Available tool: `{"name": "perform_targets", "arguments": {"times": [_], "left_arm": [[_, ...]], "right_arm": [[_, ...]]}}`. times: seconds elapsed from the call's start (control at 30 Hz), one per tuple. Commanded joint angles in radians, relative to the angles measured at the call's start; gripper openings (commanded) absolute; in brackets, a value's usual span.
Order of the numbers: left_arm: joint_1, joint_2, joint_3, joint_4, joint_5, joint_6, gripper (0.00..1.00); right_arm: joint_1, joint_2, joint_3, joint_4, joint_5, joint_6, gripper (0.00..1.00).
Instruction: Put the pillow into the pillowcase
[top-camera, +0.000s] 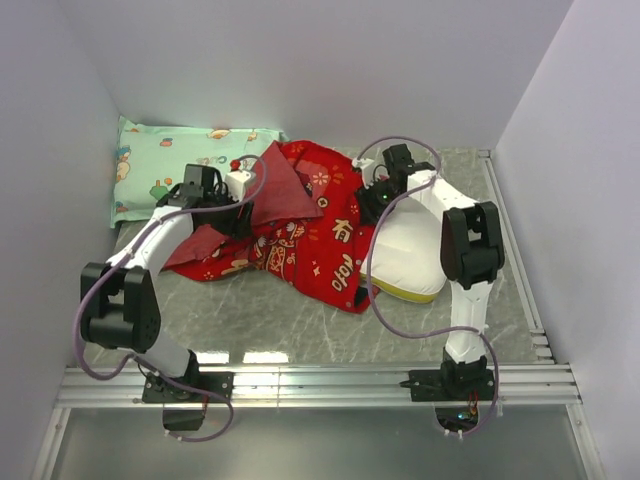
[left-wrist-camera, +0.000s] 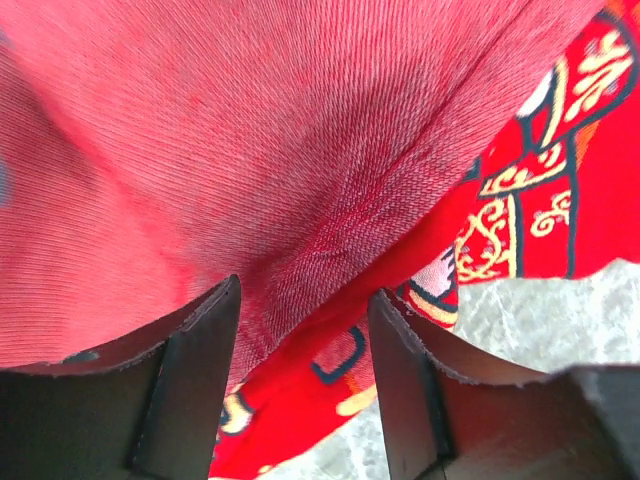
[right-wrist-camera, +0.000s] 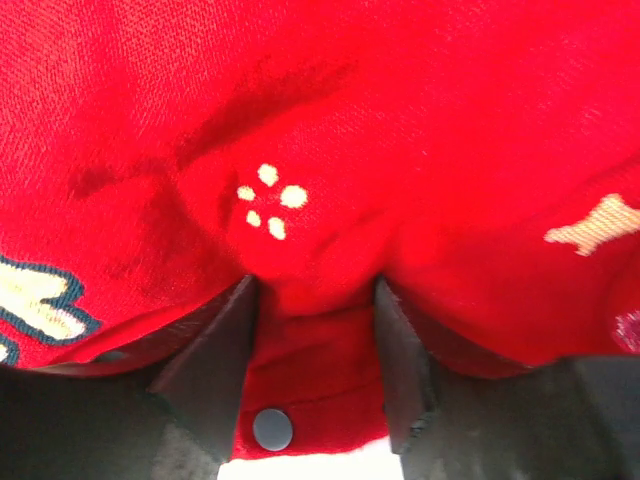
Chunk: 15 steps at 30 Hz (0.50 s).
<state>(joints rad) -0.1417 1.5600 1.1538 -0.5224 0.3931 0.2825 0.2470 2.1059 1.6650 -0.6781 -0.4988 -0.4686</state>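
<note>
Here the pillowcase (top-camera: 310, 235) lies crumpled in a red heap across the middle of the counter (top-camera: 280, 320), printed face mostly up, with a dull red flap turned over on its left side. The pillow (top-camera: 410, 255) rests on the right half of the counter, its yellow edge band (top-camera: 405, 293) toward the near side. Its left end meets the red cloth, though I cannot tell whether any of it sits inside the case. The left claw (left-wrist-camera: 303, 295) is at the turned-over flap. Its jaws stand partway apart and a puckered fold of dull red fabric fills the gap, but I cannot tell whether they pinch it. The right claw (right-wrist-camera: 315, 290) is at the case's right edge, close to the pillow. Its jaws are also partway apart around a bunched fold bearing a small grey snap button (right-wrist-camera: 272, 428), and again the grip is unclear. A sliver of white shows just below that fold. A mint-green pillow (top-camera: 160, 160) lies at the far left corner, just behind the left arm.
</note>
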Motion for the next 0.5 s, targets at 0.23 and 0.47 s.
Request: {"name": "perform_targets", "arguments": {"times": [0.23, 0.47], "left_arm": [[-0.091, -0.107, 0.072, 0.038, 0.038, 0.174, 0.91], [-0.173, -0.022, 0.069, 0.069, 0.037, 0.225, 0.91]], "right_arm": [[0.104, -0.057, -0.151, 0.035, 0.045, -0.094, 0.49], [0.116, -0.084, -0.200, 0.015, 0.034, -0.130, 0.49]]}}
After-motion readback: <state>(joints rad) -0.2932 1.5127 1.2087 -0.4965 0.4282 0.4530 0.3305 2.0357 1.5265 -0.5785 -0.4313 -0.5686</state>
